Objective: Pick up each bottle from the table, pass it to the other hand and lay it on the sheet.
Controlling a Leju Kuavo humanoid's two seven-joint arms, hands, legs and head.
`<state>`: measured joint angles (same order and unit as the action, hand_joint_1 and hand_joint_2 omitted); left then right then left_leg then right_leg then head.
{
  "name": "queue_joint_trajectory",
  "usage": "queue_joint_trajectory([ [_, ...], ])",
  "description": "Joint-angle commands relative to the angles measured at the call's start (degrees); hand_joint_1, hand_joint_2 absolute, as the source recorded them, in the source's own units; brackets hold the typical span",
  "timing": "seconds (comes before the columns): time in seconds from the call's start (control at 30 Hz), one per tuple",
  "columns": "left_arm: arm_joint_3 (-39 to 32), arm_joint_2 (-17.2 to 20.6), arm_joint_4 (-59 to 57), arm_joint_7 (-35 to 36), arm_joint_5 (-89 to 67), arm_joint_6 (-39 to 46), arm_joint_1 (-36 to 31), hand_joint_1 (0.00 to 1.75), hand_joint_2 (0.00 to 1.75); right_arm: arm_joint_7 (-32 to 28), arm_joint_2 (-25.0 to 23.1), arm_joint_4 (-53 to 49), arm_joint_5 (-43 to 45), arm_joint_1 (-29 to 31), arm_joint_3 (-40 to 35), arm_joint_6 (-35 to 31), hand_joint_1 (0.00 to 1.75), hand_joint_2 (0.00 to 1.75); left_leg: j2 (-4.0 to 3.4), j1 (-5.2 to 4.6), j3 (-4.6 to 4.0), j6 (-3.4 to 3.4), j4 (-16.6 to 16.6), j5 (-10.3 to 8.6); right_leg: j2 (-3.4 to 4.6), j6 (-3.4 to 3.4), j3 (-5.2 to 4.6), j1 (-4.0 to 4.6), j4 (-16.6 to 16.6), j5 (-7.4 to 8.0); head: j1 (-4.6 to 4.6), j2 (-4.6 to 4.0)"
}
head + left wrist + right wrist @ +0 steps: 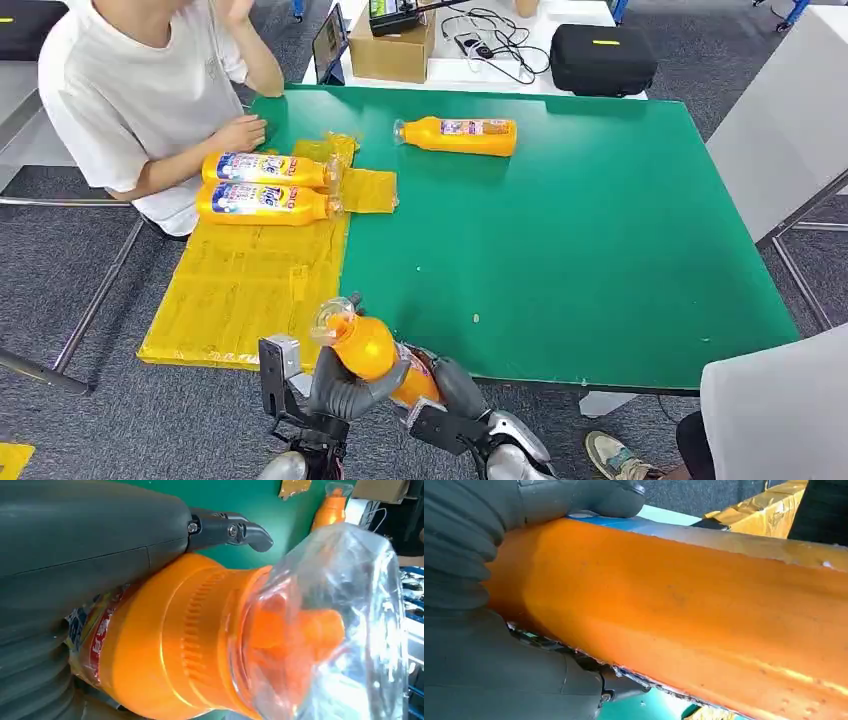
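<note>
**Stock at the near table edge**

Item 1: orange bottle (370,348), clear wrap over its cap, gripped by both my left hand (345,392) and right hand (445,392), fingers curled round its body. Item 2: yellow sheet (240,290), bearing two bottles (265,186) beside a seated person (140,90). Item 3: far bottle (462,135), lying on the green table (600,250).

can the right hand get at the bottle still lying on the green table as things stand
Probably not yet: the right hand grips the held bottle together with the left hand. The lone bottle lies unobstructed at the far side.
</note>
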<state>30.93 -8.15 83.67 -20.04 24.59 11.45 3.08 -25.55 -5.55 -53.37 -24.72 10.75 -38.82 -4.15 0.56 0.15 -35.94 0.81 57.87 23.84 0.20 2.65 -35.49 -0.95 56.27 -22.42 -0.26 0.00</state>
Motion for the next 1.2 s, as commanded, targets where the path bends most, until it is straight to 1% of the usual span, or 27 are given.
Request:
queue_joint_trajectory([
  [0.03, -3.66, 1.49, 7.15, -0.22, 7.56, -3.83, -2.21, 1.75, 1.75, -9.98, 0.91, -15.7, -3.16, -6.6, 2.1, -30.52, 0.0, 0.0, 0.07, 0.04, 0.04, -0.06, 0.09, 0.11, -0.12, -0.11, 0.05, 0.05, 0.12, -0.16, 0.0, 0.0],
  [0.07, -3.62, 1.51, 5.41, -1.16, 2.41, 0.41, -3.15, 1.75, 1.75, -9.89, 1.14, -16.19, -3.3, -7.03, 2.45, -30.55, 0.0, 0.0, 0.09, 0.04, -0.02, -0.03, 0.06, 0.06, -0.11, -0.09, 0.01, 0.06, 0.06, -0.11, 0.04, 0.0],
  [0.1, -3.55, 1.21, 4.31, -1.29, 2.3, 0.52, -3.6, 1.75, 1.75, -9.83, 1.29, -16.26, -3.29, -7.19, 2.5, -30.53, 0.0, 0.0, 0.12, 0.05, 0.12, -0.05, 0.06, 0.14, -0.15, -0.13, 0.18, 0.08, 0.07, -0.2, -0.02, 0.0],
  [0.13, -2.89, 1.0, 0.13, -5.15, -7.21, 8.06, -5.63, 1.75, 1.75, -10.51, 1.42, -16.08, -3.27, -7.45, 2.91, -31.17, 0.0, 0.0, 0.04, 0.0, 0.16, -0.04, -0.01, 0.11, -0.06, -0.1, 0.19, 0.02, 0.02, -0.15, -0.02, 0.0],
  [0.17, -3.34, -0.24, -2.85, -5.03, -10.77, 12.43, -6.47, 1.75, 1.75, -10.75, 1.39, -16.09, -3.03, -7.79, 3.37, -31.33, 0.0, 0.0, 0.07, 0.01, 0.14, -0.03, -0.04, 0.06, -0.12, -0.07, 0.18, 0.02, -0.02, -0.1, 0.0, 0.0],
  [0.23, -3.53, -0.84, -4.84, -5.34, -10.91, 12.38, -7.19, 1.75, 1.75, -10.94, 1.49, -16.09, -2.92, -7.96, 3.54, -31.37, 0.0, 0.0, 0.13, 0.0, 0.23, -0.05, -0.07, 0.07, -0.21, -0.09, 0.26, 0.02, -0.05, -0.12, 0.04, 0.0],
  [0.3, -3.53, -0.84, -4.84, -5.34, -10.91, 12.38, -7.19, 1.75, 1.75, -10.94, 1.49, -16.09, -2.92, -7.96, 3.54, -31.37, 0.0, 0.0, 0.07, -0.02, 0.11, -0.04, -0.07, 0.03, -0.13, -0.06, 0.09, -0.01, -0.04, -0.07, 0.0, 0.0],
  [0.33, -3.4, -0.9, -5.97, -4.89, -12.61, 14.04, -7.51, 1.75, 1.75, -11.34, 1.28, -15.99, -2.83, -8.04, 3.93, -31.89, 0.0, 0.0, 0.1, 0.0, 0.23, -0.05, -0.08, 0.08, -0.17, -0.09, 0.25, 0.02, -0.06, -0.12, 0.0, 0.0],
  [0.4, -4.14, -1.65, -10.11, -4.59, -12.74, 14.21, -9.64, 1.75, 1.75, -11.77, 1.35, -16.59, -2.35, -7.94, 5.01, -32.38, 0.0, 0.0, 0.14, 0.01, 0.29, -0.05, -0.09, 0.08, -0.19, -0.1, 0.34, 0.03, -0.09, -0.13, 0.0, 0.0],
  [0.47, -4.81, -2.05, -12.15, -5.51, -13.0, 14.51, -11.32, 1.75, 1.75, -13.0, 1.29, -18.22, 0.64, -8.13, 6.18, -30.75, 0.0, 0.0, 0.08, 0.01, 0.19, -0.04, -0.07, 0.05, -0.16, -0.07, 0.21, 0.02, -0.08, -0.08, 0.0, 0.0],
  [0.53, -4.78, -1.99, -13.78, -7.35, -16.45, 17.64, -12.72, 1.75, 1.75, -13.48, 1.4, -19.41, 1.04, -8.35, 6.55, -29.94, 0.0, 0.0, 0.1, -0.02, 0.07, -0.03, -0.05, 0.01, -0.15, -0.05, 0.08, -0.01, -0.04, -0.05, 0.0, 0.0],
  [0.57, -4.27, -1.57, -15.43, -9.63, -21.94, 21.96, -14.06, 1.75, 1.75, -14.09, 1.39, -19.87, 0.74, -8.27, 6.5, -29.79, 0.0, 0.0, 0.18, 0.01, 0.24, -0.05, -0.06, 0.06, -0.25, -0.1, 0.28, 0.02, -0.05, -0.12, 0.02, 0.0],
  [0.6, -4.52, -1.39, -17.83, -10.6, -26.57, 25.53, -15.52, 1.75, 1.75, -14.35, 1.15, -19.79, 1.13, -7.93, 6.47, -28.79, 0.0, 0.0, 0.1, -0.01, 0.1, -0.03, -0.06, 0.01, -0.13, -0.05, 0.12, 0.0, -0.04, -0.05, 0.02, 0.0],
  [0.67, -5.22, -1.1, -18.55, -10.55, -27.5, 26.11, -16.27, 1.75, 1.75, -14.39, 0.83, -19.57, 1.19, -7.5, 6.44, -28.49, 0.0, 0.0, 0.07, 0.01, 0.24, -0.06, -0.08, 0.05, -0.14, -0.1, 0.26, 0.02, -0.07, -0.08, 0.02, 0.0],
  [0.77, -5.22, -1.1, -18.55, -10.55, -27.5, 26.11, -16.27, 1.75, 1.75, -14.39, 0.83, -19.57, 1.19, -7.5, 6.44, -28.49, 0.0, 0.0, 0.05, 0.0, 0.09, -0.04, -0.07, 0.0, -0.1, -0.06, 0.1, 0.01, -0.05, -0.01, 0.02, 0.0],
  [0.8, -5.22, -1.1, -18.55, -10.55, -27.5, 26.11, -16.27, 1.75, 1.75, -14.39, 0.83, -19.57, 1.19, -7.5, 6.44, -28.49, 0.0, 0.0, 0.06, 0.02, 0.22, -0.06, -0.08, 0.04, -0.13, -0.1, 0.23, 0.04, -0.07, -0.05, 0.02, 0.0],
  [0.83, -5.38, -1.05, -20.79, -10.3, -29.79, 26.56, -17.26, 1.75, 1.75, -14.44, 0.56, -18.51, 1.24, -7.06, 6.47, -28.13, 0.0, 0.0, 0.06, 0.03, 0.28, -0.07, -0.09, 0.06, -0.14, -0.12, 0.29, 0.05, -0.08, -0.07, 0.0, 0.0],
  [0.87, -5.25, -0.84, -22.25, -9.89, -32.48, 28.33, -17.99, 1.75, 1.75, -14.45, 0.49, -18.2, 1.25, -6.92, 6.47, -27.98, 0.0, 0.0, 0.05, 0.01, 0.13, -0.05, -0.06, 0.02, -0.1, -0.07, 0.13, 0.03, -0.05, -0.02, 0.0, 0.0],
  [0.9, -19.92, -5.19, -30.42, -9.03, -64.92, 28.55, -20.56, 1.75, 1.75, -14.45, 0.62, -17.19, 2.65, -5.15, 4.75, -26.54, 0.0, 0.0, 0.05, 0.01, 0.17, -0.06, -0.06, 0.04, -0.12, -0.09, 0.16, 0.03, -0.04, -0.05, 0.0, 0.0],
  [0.93, -20.7, -5.31, -31.37, -8.2, -67.67, 28.55, -21.06, 1.75, 1.75, -14.45, 0.71, -17.21, 2.95, -4.89, 4.42, -26.14, 0.0, 0.0, 0.05, 0.02, 0.3, -0.07, -0.07, 0.08, -0.14, -0.12, 0.3, 0.05, -0.05, -0.11, 0.0, 0.0],
  [0.97, -21.61, -4.98, -35.03, -6.65, -72.26, 28.55, -23.02, 1.75, 1.75, -14.45, 0.61, -16.65, 3.27, -4.29, 4.16, -25.95, 0.0, 0.0, -0.13, 0.04, 0.28, -0.05, -0.07, 0.05, 0.06, -0.1, 0.25, 0.06, -0.07, -0.02, 0.0, 0.0],
  [1.03, -22.86, -3.88, -41.46, -2.23, -80.31, 28.55, -26.95, 1.75, 1.75, -14.45, 0.49, -16.03, 3.66, -3.22, 3.64, -25.04, 0.0, 0.0, -0.09, 0.02, 0.14, -0.03, -0.07, -0.02, 0.02, -0.06, 0.13, 0.03, -0.05, 0.02, 0.0, 0.0],
  [1.07, -23.76, -3.74, -43.85, -2.88, -80.73, 28.55, -28.47, 1.75, 1.75, -14.45, 0.33, -15.73, 3.78, -2.96, 3.74, -25.06, 0.0, 0.0, -0.11, 0.03, 0.29, -0.05, -0.1, -0.01, 0.04, -0.1, 0.27, 0.05, -0.09, 0.01, 0.0, 0.0],
  [1.1, -22.39, -2.95, -50.68, 0.64, -83.41, 28.55, -31.89, 1.75, 1.75, -14.45, 0.19, -15.63, 4.23, -2.64, 3.76, -24.61, 0.0, 0.0, -0.04, 0.02, 0.23, -0.04, -0.09, -0.03, -0.02, -0.08, 0.23, 0.04, -0.07, 0.01, 0.04, 0.0],
  [1.13, -21.0, -2.33, -54.25, 2.26, -84.26, 28.55, -33.94, 1.75, 1.75, -14.45, 0.06, -15.46, 4.31, -2.45, 3.94, -24.43, 0.0, 0.0, -0.03, 0.0, 0.13, -0.03, -0.06, -0.05, -0.01, -0.06, 0.13, 0.01, -0.03, 0.02, 0.0, 0.0],
  [1.17, -19.23, -1.36, -57.49, 3.92, -85.64, 28.24, -35.97, 1.75, 1.75, -14.45, -0.07, -15.37, 4.47, -2.28, 4.11, -24.04, 0.0, 0.0, -0.11, 0.04, 0.29, -0.06, -0.06, 0.01, 0.04, -0.11, 0.28, 0.05, -0.05, -0.01, 0.0, 0.0],
  [1.2, -18.21, -0.87, -58.88, 5.52, -87.05, 27.66, -36.75, 1.75, 1.75, -14.45, -0.09, -15.34, 4.51, -2.24, 4.15, -23.82, 0.0, 0.0, -0.02, 0.04, 0.22, -0.06, -0.06, -0.04, -0.07, -0.12, 0.24, 0.05, -0.03, 0.01, 0.02, 0.0],
])
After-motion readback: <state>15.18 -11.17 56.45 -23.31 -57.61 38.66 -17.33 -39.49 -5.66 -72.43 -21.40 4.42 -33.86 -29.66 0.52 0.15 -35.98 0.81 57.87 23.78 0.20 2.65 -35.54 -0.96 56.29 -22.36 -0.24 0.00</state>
